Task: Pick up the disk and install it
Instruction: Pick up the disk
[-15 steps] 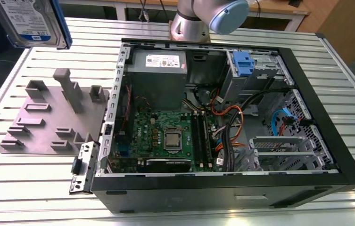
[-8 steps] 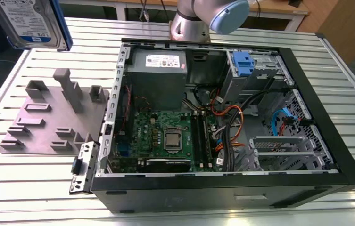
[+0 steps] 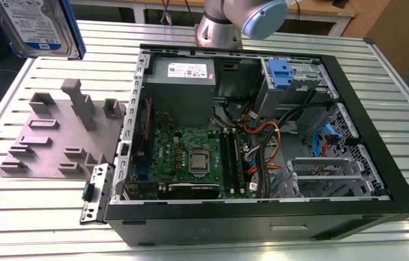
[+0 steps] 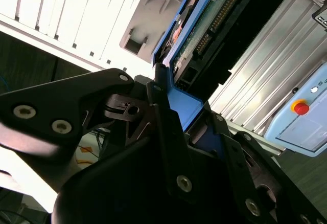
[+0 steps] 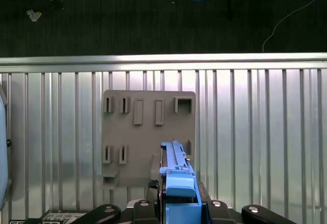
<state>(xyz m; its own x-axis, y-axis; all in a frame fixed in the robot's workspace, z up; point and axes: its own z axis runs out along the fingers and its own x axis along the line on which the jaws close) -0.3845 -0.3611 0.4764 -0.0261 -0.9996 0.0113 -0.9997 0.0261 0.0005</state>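
Note:
The disk (image 3: pixel 37 27) hangs in the air at the exterior view's upper left, above the slatted table, its blue-and-white label facing the camera and a blue rail along its edge. In the first wrist view I look down its blue carrier edge (image 5: pixel 175 170), with my gripper (image 5: pixel 176 203) shut on it from both sides. The second wrist view shows the black fingers (image 4: pixel 159 112) clamping the blue carrier and the drive's circuit-board side (image 4: pixel 204 24). The disk is over the grey fixture plate (image 5: pixel 148 127), apart from it.
An open computer case (image 3: pixel 378 163) lies at the middle and right of the exterior view, with a grey power-supply box (image 3: pixel 182 73), a motherboard (image 3: pixel 189 157) and a blue latch (image 3: pixel 280 73) at the drive bay. The grey fixture plate (image 3: pixel 52 138) lies to its left. A pendant with a red button (image 4: pixel 301 107) is nearby.

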